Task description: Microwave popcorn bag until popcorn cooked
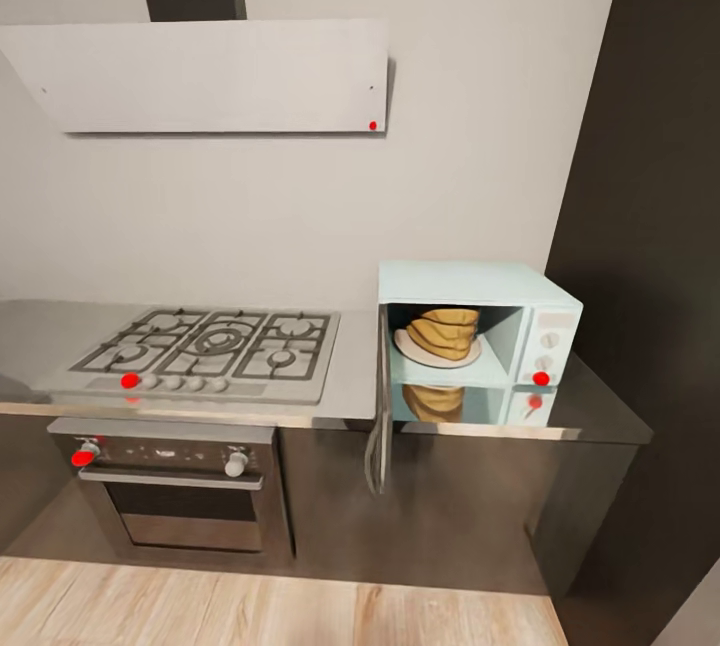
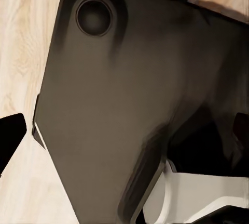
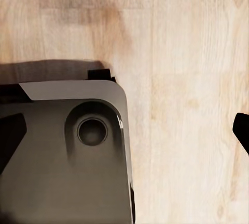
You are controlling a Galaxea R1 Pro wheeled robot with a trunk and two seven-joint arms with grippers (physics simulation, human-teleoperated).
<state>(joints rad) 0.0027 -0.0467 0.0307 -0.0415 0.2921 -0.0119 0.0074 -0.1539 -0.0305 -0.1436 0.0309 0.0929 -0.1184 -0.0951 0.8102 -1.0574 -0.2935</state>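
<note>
Inside the open microwave, popcorn bag half-hidden; either pincer's state cannot be told.

Bag inside the microwave: top hidden behind the cavity's upper edge, rim not visible. Door seen edge-on; glass face hidden. Knob markings too small to read. Countertop cut off at the picture's left edge. Left wrist and right wrist views: dark fingertips cropped at the edges; jaw state indeterminate.
</note>
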